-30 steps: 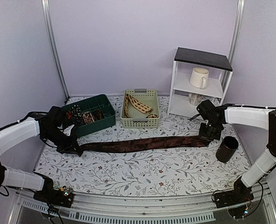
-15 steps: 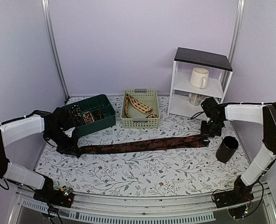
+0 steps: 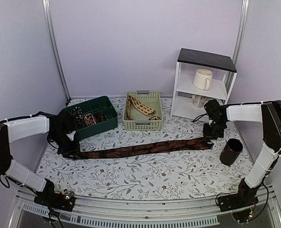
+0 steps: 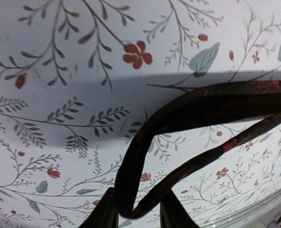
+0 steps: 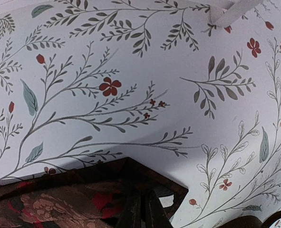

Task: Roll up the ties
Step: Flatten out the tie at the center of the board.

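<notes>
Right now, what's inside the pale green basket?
A beige tie with dark brown markings lies loosely in the pale green basket. Anything beneath the tie, or tucked low behind the basket's near wall, is hidden from this view.

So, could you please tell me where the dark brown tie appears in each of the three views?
Top external: dark brown tie stretched across the middle, left to right.
Left wrist: folded end looping from right edge to bottom centre.
Right wrist: wide end along the bottom left.
Shared landmark: floral tablecloth.
</notes>
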Robot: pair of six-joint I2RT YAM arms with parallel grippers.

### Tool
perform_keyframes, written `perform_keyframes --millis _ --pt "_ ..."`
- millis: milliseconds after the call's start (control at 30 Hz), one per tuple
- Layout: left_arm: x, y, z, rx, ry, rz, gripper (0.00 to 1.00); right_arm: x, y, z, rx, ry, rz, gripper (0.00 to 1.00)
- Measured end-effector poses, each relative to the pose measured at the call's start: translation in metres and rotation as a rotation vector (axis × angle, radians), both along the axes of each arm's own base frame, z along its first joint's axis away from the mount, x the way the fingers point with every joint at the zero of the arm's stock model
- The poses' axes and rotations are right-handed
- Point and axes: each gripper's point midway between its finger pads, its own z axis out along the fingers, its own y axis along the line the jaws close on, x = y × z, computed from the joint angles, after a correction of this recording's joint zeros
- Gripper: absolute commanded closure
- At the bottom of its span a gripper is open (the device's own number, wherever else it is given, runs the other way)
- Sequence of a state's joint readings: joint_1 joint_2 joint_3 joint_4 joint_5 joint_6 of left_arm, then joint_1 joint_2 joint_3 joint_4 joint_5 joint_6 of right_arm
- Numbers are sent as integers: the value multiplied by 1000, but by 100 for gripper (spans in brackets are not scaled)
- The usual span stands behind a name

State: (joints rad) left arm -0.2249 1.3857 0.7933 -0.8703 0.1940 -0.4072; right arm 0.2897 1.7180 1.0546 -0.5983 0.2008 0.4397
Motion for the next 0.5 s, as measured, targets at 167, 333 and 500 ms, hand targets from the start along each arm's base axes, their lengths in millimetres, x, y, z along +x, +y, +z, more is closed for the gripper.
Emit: perform_keyframes --millis 167,333,500 --pt "26 9 23 63 -99 28 64 -1 0 -2 -3 11 -1 95" --pt "48 7 50 57 -196 53 66 -3 0 1 -2 26 1 95" --pt "55 -6 59 -24 -235 45 80 -4 4 3 19 37 8 95"
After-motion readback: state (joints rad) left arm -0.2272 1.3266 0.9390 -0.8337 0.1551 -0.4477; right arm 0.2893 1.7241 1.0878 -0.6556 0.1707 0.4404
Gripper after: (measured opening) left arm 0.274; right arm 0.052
